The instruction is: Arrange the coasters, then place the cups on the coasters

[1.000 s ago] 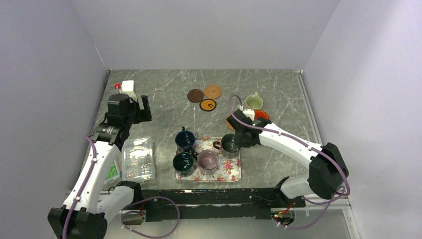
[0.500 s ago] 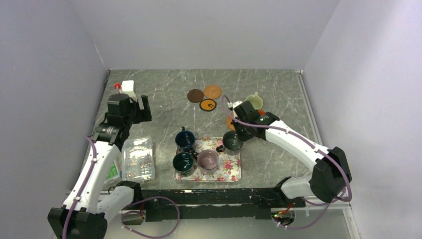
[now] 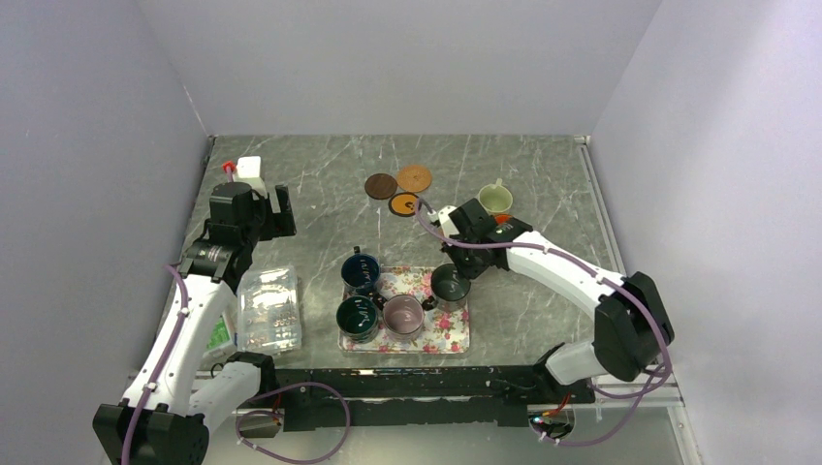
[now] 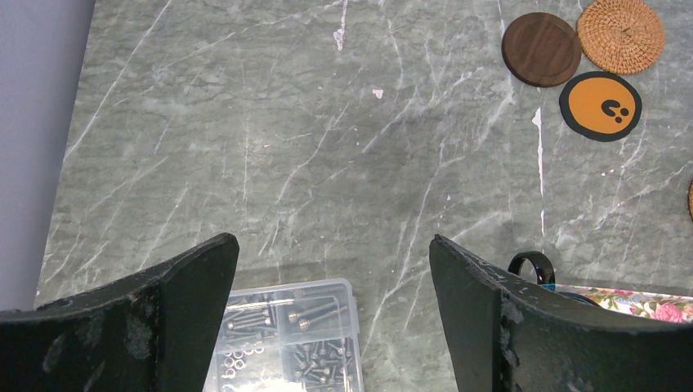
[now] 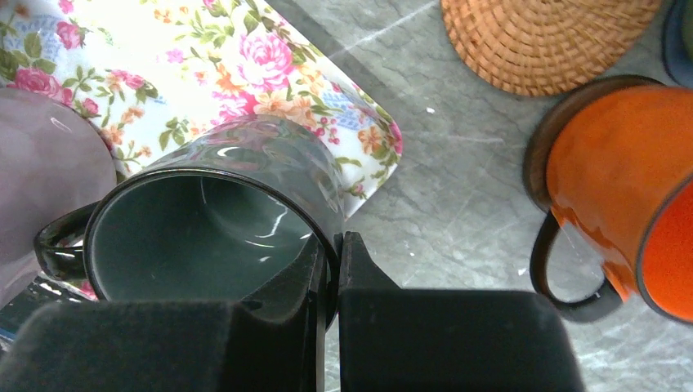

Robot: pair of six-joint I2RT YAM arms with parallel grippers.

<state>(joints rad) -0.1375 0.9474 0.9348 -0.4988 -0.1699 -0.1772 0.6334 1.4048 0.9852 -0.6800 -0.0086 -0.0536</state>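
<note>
My right gripper (image 5: 335, 241) is shut on the rim of a dark green cup (image 5: 204, 237), which hangs tilted over the far right corner of the floral tray (image 5: 245, 57). The top view shows this cup (image 3: 451, 284) under the right gripper (image 3: 456, 264). An orange cup (image 5: 621, 180) stands on a dark coaster beside a tan woven coaster (image 5: 547, 41). Farther back lie a dark brown coaster (image 3: 380, 185), a tan woven coaster (image 3: 414, 178) and a black-and-orange coaster (image 3: 404, 204). A navy cup (image 3: 360, 271), a dark green cup (image 3: 357, 318) and a mauve cup (image 3: 404, 312) are on the tray. A cream-green cup (image 3: 495, 200) stands at the back right. My left gripper (image 4: 333, 245) is open, high over the table's left.
A clear plastic box of screws (image 3: 268, 308) lies left of the tray (image 3: 448, 336), below my left gripper (image 3: 276, 208). The white and red thing at the far left is part of my left wrist. Grey walls close the table on three sides.
My right wrist has turned nearly in place while still gripping the dark green cup, which stays by the tray's right end. The left arm has not moved.
</note>
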